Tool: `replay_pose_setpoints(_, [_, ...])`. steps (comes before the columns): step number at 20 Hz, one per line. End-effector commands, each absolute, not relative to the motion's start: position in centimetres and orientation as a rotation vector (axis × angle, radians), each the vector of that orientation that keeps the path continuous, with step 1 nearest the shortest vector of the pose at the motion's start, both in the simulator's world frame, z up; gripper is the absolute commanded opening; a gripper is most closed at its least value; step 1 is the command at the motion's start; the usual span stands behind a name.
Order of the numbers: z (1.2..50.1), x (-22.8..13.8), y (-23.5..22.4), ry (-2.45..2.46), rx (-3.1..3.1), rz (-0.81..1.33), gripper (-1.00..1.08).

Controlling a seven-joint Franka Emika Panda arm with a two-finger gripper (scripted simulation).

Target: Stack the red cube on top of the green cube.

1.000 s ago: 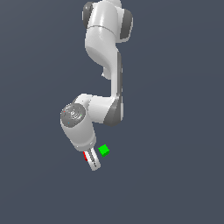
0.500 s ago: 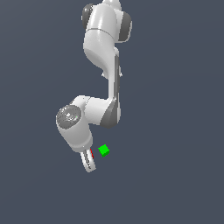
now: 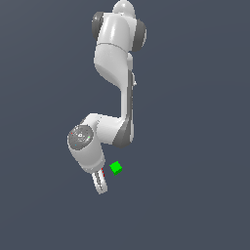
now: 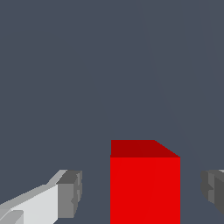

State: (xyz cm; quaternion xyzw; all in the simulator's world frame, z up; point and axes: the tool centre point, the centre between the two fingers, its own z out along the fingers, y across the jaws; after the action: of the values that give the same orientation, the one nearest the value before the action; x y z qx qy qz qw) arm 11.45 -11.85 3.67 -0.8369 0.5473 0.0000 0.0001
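The red cube (image 4: 144, 188) fills the space between my fingers in the wrist view, with a gap on each side of it. My gripper (image 4: 142, 192) is open around the cube; one grey pad (image 4: 70, 194) and the other pad (image 4: 213, 189) stand apart from it. In the exterior view the gripper (image 3: 100, 184) points down, and only a thin red sliver (image 3: 103, 172) of the cube shows beside the fingers. The green cube (image 3: 115, 168) lies just to the exterior view's right of the hand, apart from it. It does not show in the wrist view.
A flat dark grey floor (image 3: 195, 195) surrounds the arm. The arm's white links (image 3: 117, 53) rise above the hand in the exterior view.
The hand has sunk slightly and the upper links have shifted a little. The green cube has stayed where it was.
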Motion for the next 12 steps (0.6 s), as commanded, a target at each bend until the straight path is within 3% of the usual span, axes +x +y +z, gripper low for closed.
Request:
replay_pose_setpoints(1, [2.47,11.39,-11.87,1.721,-2.628,0.0,1.0])
replay_pose_setpoints(8, [2.0,11.54,-11.89,1.721,-2.628,0.0,1.0])
replay_pose_setpoints(9, [2.0,11.54,-11.89,1.721,-2.628,0.0,-1.0])
replay_pose_setpoints(12, [2.0,11.54,-11.89,1.721,-2.628,0.0,-1.0])
